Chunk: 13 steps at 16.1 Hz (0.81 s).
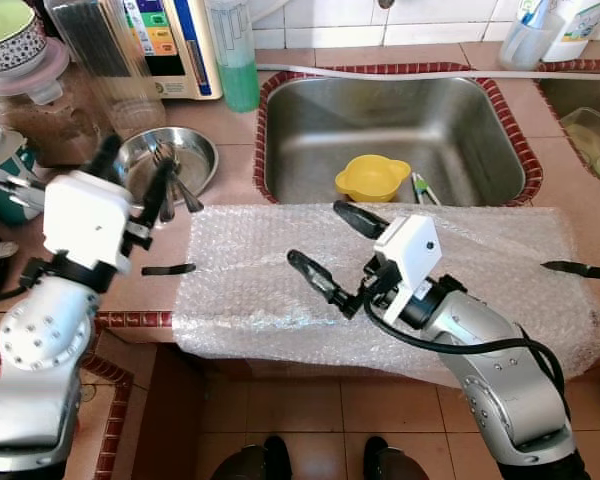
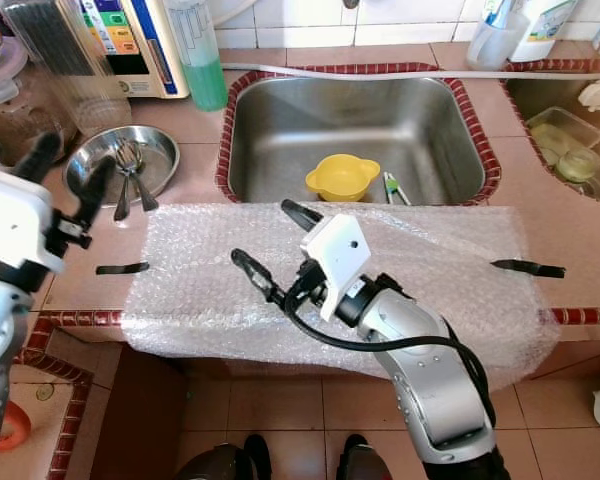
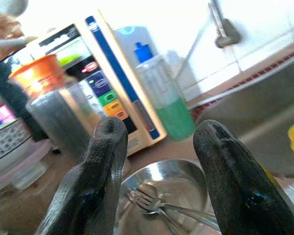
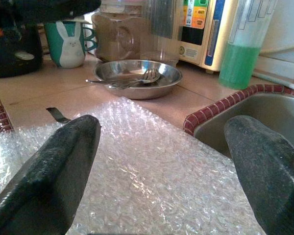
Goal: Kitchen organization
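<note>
A sheet of bubble wrap (image 1: 270, 270) lies taped over the tiled counter in front of the sink (image 1: 400, 105). My right gripper (image 1: 318, 235) hovers open just above the sheet's middle, with nothing between its fingers. Left of the sheet stands a steel bowl (image 1: 198, 152) holding forks and spoons (image 3: 149, 195). My left gripper (image 1: 132, 175) is raised open beside and above that bowl, also holding nothing. A yellow bowl (image 1: 372, 177) sits in the sink. In the right wrist view the bubble wrap (image 4: 152, 161) runs under the open right gripper (image 4: 159, 147) toward the steel bowl (image 4: 137, 81).
Behind the bowl stand a green soap bottle (image 1: 235, 55), a water appliance (image 1: 175, 40), a clear canister (image 1: 105, 60) and a brown jar (image 1: 40, 105). A teal rabbit mug (image 4: 71, 44) is at the far left. Black tape strips (image 1: 168, 269) hold the sheet. A second basin (image 1: 590, 130) lies right.
</note>
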Available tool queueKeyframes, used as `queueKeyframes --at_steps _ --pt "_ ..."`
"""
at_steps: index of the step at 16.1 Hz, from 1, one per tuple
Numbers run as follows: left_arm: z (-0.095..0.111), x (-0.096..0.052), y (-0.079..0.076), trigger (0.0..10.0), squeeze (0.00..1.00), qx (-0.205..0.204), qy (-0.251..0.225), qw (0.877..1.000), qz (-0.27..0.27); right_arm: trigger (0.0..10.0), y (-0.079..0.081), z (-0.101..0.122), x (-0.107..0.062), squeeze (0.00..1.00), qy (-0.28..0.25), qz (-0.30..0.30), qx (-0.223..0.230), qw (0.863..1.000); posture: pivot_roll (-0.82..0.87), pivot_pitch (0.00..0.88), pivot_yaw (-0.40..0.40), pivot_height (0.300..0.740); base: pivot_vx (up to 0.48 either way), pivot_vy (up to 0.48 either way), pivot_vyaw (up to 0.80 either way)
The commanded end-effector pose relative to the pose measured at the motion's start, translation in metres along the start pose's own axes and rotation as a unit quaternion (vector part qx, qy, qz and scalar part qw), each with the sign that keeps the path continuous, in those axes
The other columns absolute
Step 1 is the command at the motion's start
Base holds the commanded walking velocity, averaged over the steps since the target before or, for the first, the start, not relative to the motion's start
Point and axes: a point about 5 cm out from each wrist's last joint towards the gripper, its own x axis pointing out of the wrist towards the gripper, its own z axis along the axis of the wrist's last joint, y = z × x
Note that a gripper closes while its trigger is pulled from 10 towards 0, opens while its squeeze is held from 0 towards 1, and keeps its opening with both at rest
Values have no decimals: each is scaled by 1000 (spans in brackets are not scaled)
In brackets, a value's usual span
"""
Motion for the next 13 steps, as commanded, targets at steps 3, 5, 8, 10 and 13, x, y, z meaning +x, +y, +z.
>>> queueKeyframes --at_steps 3,5,8,10,13 --pt "-15 -9 -21 10000 1000 55 8 996 -63 10000 5 1 2 0 -1 9 5 1000 -42 265 66 740 0 0 0" --pt "-19 -9 -28 10000 1000 66 9 995 -79 10000 6 1 2 0 -2 11 7 1000 -39 268 65 740 0 0 0" --pt "-21 -4 -42 10000 1000 87 -11 988 -126 10000 7 1 3 0 -2 16 7 1000 -39 276 68 740 0 0 0" --pt "-25 0 -43 10000 1000 112 -23 982 -149 10000 7 2 3 0 -3 17 7 1000 -44 279 71 740 0 0 0" --pt "-34 6 -35 10000 1000 159 -24 975 -156 10000 8 3 2 0 -3 15 8 1000 -51 283 73 740 0 0 0"
